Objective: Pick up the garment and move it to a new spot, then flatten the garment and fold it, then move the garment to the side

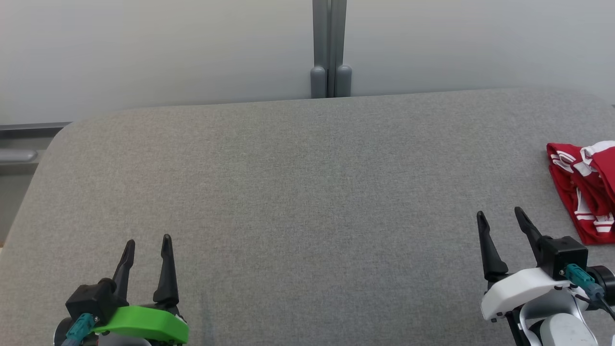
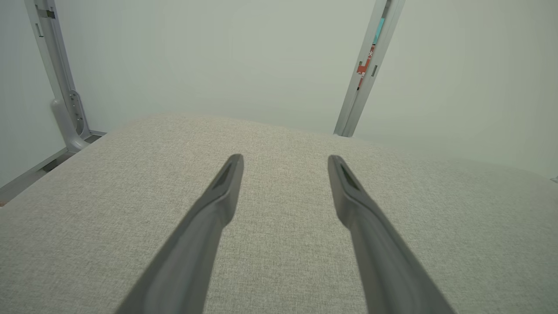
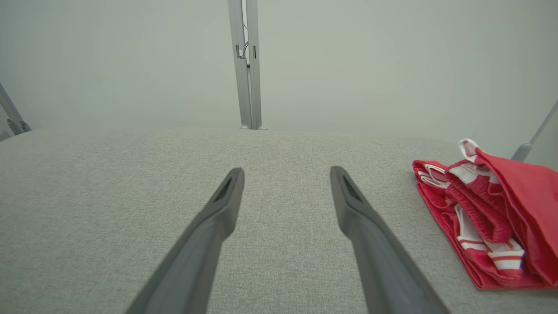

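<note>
Grey cloth surface (image 1: 307, 192) is occupied at its right edge by the folded red garment (image 1: 584, 192), seemingly elongated near-to-far, which is flanked on the left by the wide-spread, empty right gripper (image 1: 499, 212), the equally spread left gripper (image 1: 148, 239) being well apart.

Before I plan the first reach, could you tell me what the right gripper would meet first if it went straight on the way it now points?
Likely just the bare grey table ahead of the right gripper; the red garment lies off to its right, outside that line.
</note>
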Robot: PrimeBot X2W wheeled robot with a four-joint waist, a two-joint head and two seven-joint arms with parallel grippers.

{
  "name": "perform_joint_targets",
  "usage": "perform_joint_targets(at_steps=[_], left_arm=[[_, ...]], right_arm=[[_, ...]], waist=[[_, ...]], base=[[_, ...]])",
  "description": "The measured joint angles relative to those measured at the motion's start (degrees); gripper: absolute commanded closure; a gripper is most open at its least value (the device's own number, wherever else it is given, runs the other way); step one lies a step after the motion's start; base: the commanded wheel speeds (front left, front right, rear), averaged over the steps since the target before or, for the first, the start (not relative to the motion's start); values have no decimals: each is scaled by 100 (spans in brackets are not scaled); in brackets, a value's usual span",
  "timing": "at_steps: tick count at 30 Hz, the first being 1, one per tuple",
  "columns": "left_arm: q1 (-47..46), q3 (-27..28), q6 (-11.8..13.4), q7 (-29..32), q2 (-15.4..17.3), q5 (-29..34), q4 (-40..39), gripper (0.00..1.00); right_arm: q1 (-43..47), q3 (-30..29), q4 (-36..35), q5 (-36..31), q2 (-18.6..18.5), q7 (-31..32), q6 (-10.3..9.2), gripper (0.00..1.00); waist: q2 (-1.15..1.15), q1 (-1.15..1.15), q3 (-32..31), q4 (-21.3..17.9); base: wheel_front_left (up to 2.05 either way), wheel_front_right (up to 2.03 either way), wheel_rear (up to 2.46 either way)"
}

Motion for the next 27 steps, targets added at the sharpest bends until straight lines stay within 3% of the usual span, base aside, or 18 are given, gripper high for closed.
perform_joint_targets(at_steps=[5, 6, 13, 27], left_arm=[[-1, -46, 0, -1, 26, -19, -41, 0], [-1, -65, 0, 0, 31, -37, -56, 100], [109, -115, 1, 60, -43, -54, 278, 100], [114, 30, 1, 446, -63, -1396, 201, 100]], right_arm=[[1, -14, 7, 0, 13, 0, 0, 0], [1, -18, 9, 0, 15, -1, 0, 100], [181, -13, 371, 26, 124, 48, 0, 100], [145, -82, 410, 1616, 153, 298, 0, 100]], waist=[[0, 0, 23, 10], [0, 0, 27, 12], [0, 0, 30, 10], [0, 0, 38, -20]], base=[[0, 0, 0], [0, 0, 0], [0, 0, 0], [0, 0, 0]])
